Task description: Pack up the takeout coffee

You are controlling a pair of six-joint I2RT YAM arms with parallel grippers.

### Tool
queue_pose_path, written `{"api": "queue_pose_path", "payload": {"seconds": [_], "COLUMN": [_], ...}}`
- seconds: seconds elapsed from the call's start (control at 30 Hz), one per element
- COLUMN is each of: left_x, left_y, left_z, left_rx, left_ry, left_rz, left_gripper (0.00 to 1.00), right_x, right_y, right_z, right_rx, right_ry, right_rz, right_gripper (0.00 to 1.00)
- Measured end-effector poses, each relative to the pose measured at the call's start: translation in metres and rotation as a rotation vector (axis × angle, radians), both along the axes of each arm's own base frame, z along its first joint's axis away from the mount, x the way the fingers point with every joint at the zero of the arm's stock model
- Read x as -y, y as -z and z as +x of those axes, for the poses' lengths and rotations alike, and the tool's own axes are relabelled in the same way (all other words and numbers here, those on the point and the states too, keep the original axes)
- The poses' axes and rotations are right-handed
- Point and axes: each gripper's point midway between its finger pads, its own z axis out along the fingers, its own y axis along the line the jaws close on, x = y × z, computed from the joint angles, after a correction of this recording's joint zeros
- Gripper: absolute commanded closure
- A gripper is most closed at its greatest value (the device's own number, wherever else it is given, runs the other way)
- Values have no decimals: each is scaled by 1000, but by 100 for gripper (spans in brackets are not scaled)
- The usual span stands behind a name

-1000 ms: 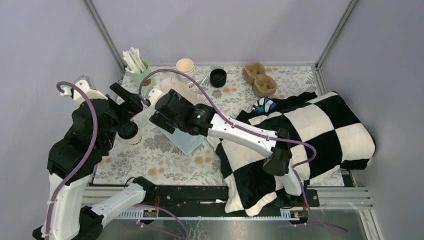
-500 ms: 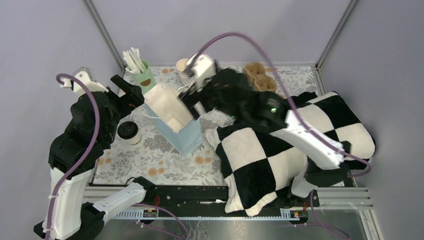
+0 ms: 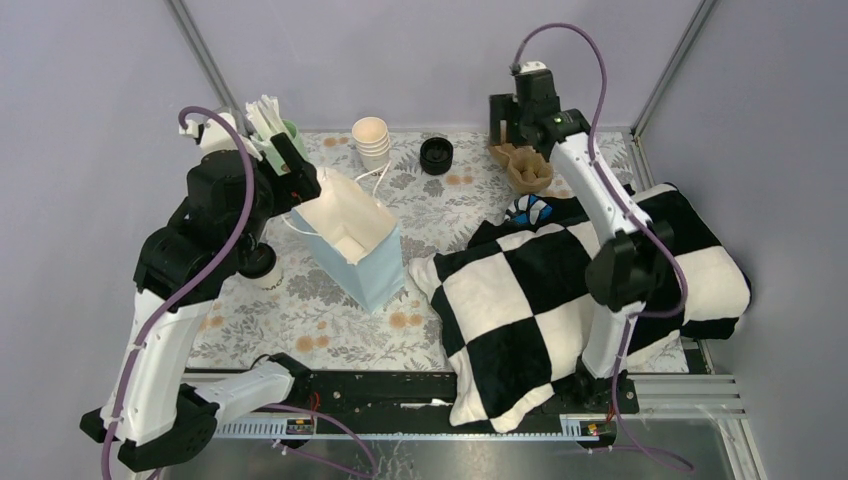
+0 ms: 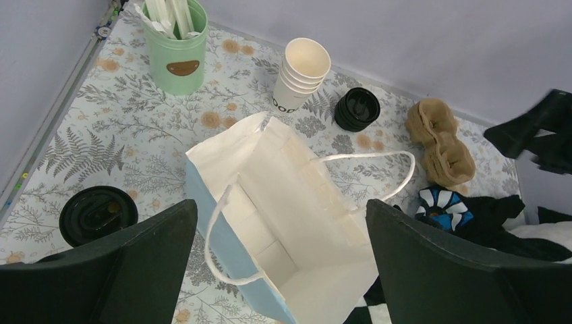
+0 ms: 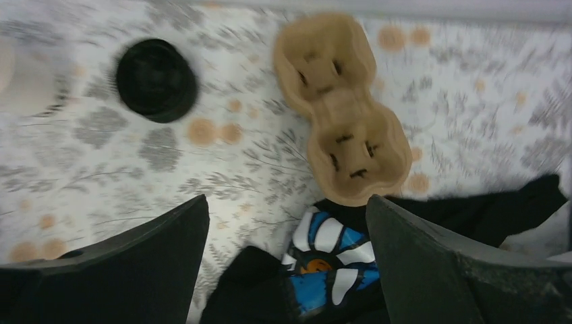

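Trouble could start at the bag: it stands open right under the spread fingers of the left gripper, and a bump from them might tip it onto the cup, which sits with its black lid on just outside one finger, beside the bag. Farther back, the right gripper might grab the carrier crooked, since that lies ahead of its wide-open fingers and nearer one of them. For pose, the left arm bends high over the bag, its gripper tilted nearly level, and the right arm reaches far to the back, holding nothing.

The takeout coffee stands beside the paper bag.
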Motion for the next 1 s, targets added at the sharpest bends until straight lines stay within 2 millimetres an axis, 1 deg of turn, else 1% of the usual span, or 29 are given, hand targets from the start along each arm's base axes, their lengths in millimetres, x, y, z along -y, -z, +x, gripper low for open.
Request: {"api": "queue_pose_path", "payload": {"seconds": [0.03, 0.07, 0.13, 0.17, 0.2, 0.27, 0.33, 0.37, 0.43, 0.5, 0.6, 0.73, 0.83, 0.9, 1.0], "left_x": [1, 2, 3, 4, 3, 3, 4, 4, 4, 5, 8, 13, 17, 19, 22], "left_y": [0, 1, 1, 1, 1, 1, 0, 0, -2, -3, -1, 4, 5, 6, 9], "left_z": [1, 1, 1, 1, 1, 0, 1, 1, 2, 4, 8, 13, 16, 18, 20], "left_rx": [-3, -6, -6, -6, -7, -7, -8, -6, -4, -4, -12, -34, -50, -58, -70], "left_ry": [8, 18, 33, 39, 42, 51, 59, 63, 70, 76, 90, 117, 137, 148, 159], "left_rz": [6, 14, 28, 36, 43, 57, 71, 77, 91, 104, 124, 150, 167, 174, 187], "left_gripper": [1, 1, 1, 1, 1, 1, 1, 1, 1, 1, 1, 1, 1, 1, 1], "right_x": [4, 22, 45, 53, 60, 76, 85, 86, 83, 73, 54, 35, 24, 20, 17], "right_y": [29, 44, 83, 99, 111, 136, 149, 154, 159, 158, 152, 151, 155, 160, 173], "right_z": [9, 17, 29, 34, 37, 44, 50, 53, 57, 63, 72, 82, 94, 106, 117], "right_rx": [-74, -112, -210, -251, -282, -342, -370, -378, -383, -367, -319, -263, -235, -215, -207], "right_ry": [1, 34, 67, 78, 89, 114, 124, 118, 87, 34, -81, -225, -307, -335, -353], "right_rz": [13, 23, 58, 85, 109, 170, 208, 223, 232, 226, 203, 162, 147, 144, 145], "right_gripper": [13, 16, 22, 26, 31, 36, 41, 44, 50, 52, 51, 49, 49, 51, 57]}}
